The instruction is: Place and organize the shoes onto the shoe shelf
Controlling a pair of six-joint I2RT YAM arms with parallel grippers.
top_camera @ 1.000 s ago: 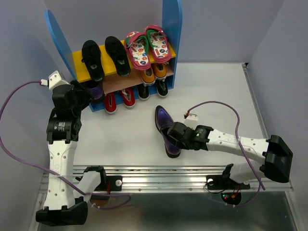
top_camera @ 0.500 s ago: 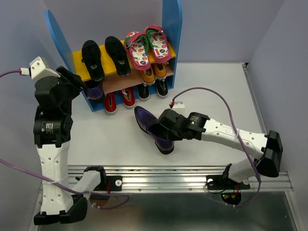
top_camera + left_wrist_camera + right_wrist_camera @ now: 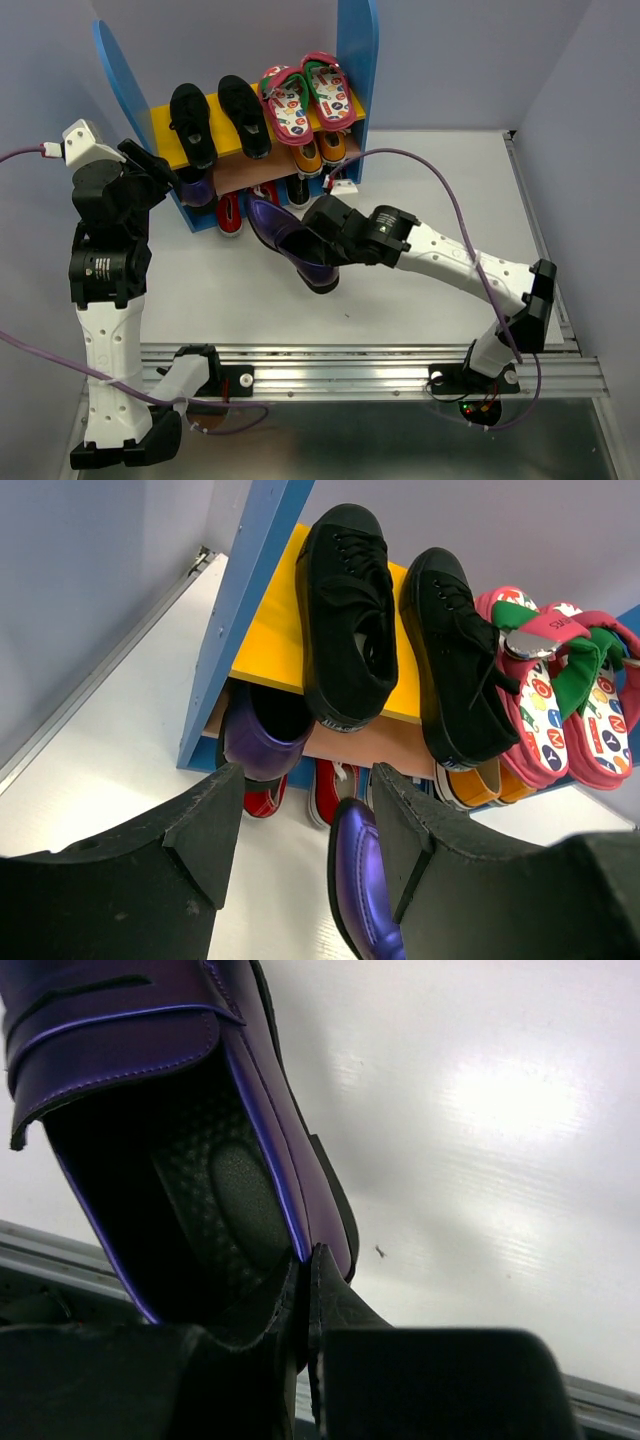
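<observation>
The shoe shelf stands at the back left, with blue side panels and a yellow top board. On top lie a black pair and pink flip-flops. Below sit one purple loafer, a red pair, black-white sneakers and an orange pair. My right gripper is shut on the side wall of the second purple loafer, holding it just in front of the lower tier. My left gripper hangs open and holds nothing, left of the shelf's front, apart from the shoes.
A grey wall closes in on the left beside my left arm. A metal rail runs along the near table edge. The right arm's purple cable loops over the white tabletop to the right of the shelf.
My right arm has carried the purple loafer up and left, from the table's middle to the front of the lower tier. The left arm rose, then held still.
</observation>
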